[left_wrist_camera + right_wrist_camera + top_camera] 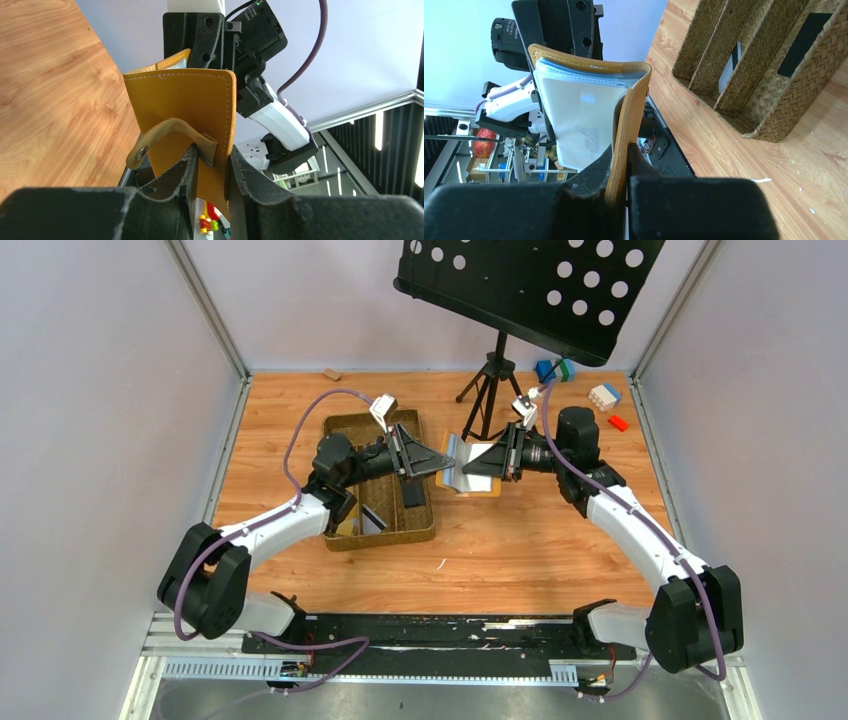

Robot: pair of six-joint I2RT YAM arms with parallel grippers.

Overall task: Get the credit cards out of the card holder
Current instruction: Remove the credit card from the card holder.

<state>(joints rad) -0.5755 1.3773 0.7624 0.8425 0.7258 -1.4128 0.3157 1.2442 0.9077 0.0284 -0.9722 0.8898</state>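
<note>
Though the wooden bench [540, 540] lies broad beneath it, the card holder [466, 478] hangs in the air between the two arms, just right of the stiff, ribbed woven tray [385, 536].

It looks light and floppy, mustard leather with stitched edges that bends wherever it is pinched. The right end effector [621, 170] is clamped narrow on one leather edge, and the left end effector [210, 175] is still part open around the opposite flap, strap included. Inside are glossy clear sleeves [579, 115], probably slick; I cannot tell whether any card sits in them.

Two credit cards, a black card [804, 30] and a striped card [735, 55], lie in the tray. They are thin, rigid and smooth, best nipped by an exposed short edge.

The soft tan strap [170, 135] ends in a small metal snap [143, 151].
</note>
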